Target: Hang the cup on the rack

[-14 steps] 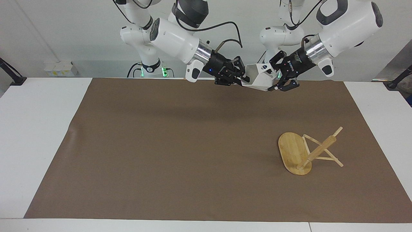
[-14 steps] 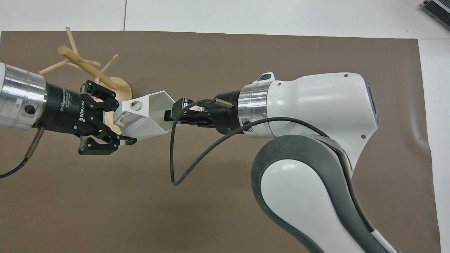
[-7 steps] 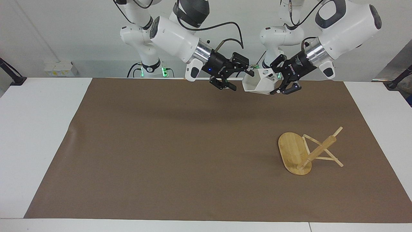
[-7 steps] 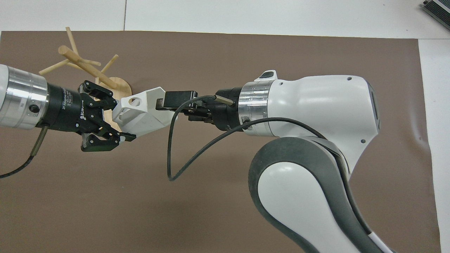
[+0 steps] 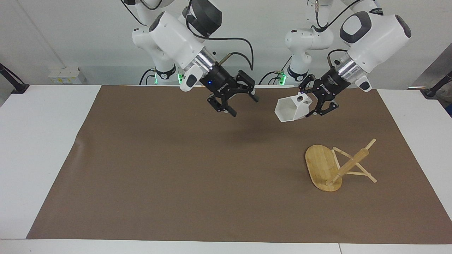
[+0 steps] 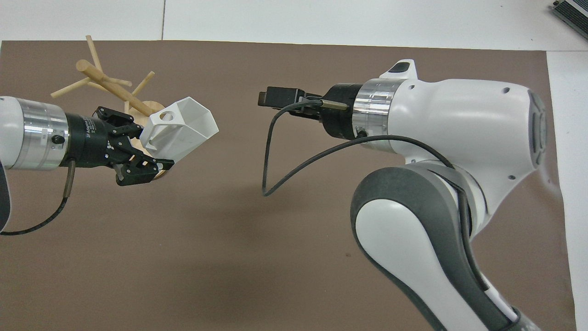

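Note:
My left gripper (image 5: 308, 104) is shut on the handle end of the white faceted cup (image 5: 291, 107) and holds it in the air on its side, with the open rim pointing toward the right arm. In the overhead view the cup (image 6: 183, 128) and left gripper (image 6: 149, 147) cover part of the rack's base. The bamboo rack (image 5: 323, 167) rests on the brown mat toward the left arm's end of the table. Its post (image 5: 348, 165) rises from the oval base, and it is upright. My right gripper (image 5: 235, 102) is open and empty over the mat, apart from the cup, and also shows in the overhead view (image 6: 268, 97).
A brown mat (image 5: 176, 169) covers most of the white table (image 5: 42, 141). A black cable (image 6: 271, 151) loops from the right wrist. In the overhead view the rack's post and pegs (image 6: 105, 82) show beside the left gripper.
The right gripper let go of the cup's rim and drew back toward the right arm's end. The left gripper carried the cup down and toward the rack.

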`<state>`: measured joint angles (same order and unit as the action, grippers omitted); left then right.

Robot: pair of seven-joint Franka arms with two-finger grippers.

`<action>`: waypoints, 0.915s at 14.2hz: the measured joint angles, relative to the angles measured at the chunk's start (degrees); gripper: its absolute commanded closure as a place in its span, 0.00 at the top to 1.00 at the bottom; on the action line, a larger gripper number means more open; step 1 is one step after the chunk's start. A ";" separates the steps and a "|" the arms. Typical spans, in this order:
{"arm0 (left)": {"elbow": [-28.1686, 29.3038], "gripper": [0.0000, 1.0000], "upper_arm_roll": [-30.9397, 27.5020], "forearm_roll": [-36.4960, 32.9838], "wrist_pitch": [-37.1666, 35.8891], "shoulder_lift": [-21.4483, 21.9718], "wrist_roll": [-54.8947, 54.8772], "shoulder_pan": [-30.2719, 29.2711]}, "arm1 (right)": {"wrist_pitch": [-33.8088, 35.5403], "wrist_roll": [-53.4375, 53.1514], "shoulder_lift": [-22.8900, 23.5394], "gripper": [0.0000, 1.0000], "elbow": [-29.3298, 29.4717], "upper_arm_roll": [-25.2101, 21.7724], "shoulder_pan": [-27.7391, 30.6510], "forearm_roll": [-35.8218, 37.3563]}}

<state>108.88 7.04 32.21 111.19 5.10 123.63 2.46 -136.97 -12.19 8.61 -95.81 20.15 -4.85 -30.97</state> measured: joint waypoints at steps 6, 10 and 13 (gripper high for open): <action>3.75 0.00 -0.36 -2.28 6.12 -1.84 5.20 -0.70 | 7.40 2.26 -2.43 1.00 -0.97 -0.42 15.63 14.82; 3.92 0.00 -0.38 -3.16 9.17 -4.27 9.13 -0.71 | 12.35 2.63 -2.92 1.00 -1.28 -0.48 21.72 32.31; 3.93 0.00 -0.41 -3.26 11.46 -5.70 11.74 -0.72 | 21.89 3.80 -3.24 1.00 -0.69 -0.67 23.85 36.73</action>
<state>112.81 6.63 28.95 122.64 -0.61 135.37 1.75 -115.08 -8.39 5.37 -96.50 19.47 19.00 5.75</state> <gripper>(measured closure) 0.322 0.000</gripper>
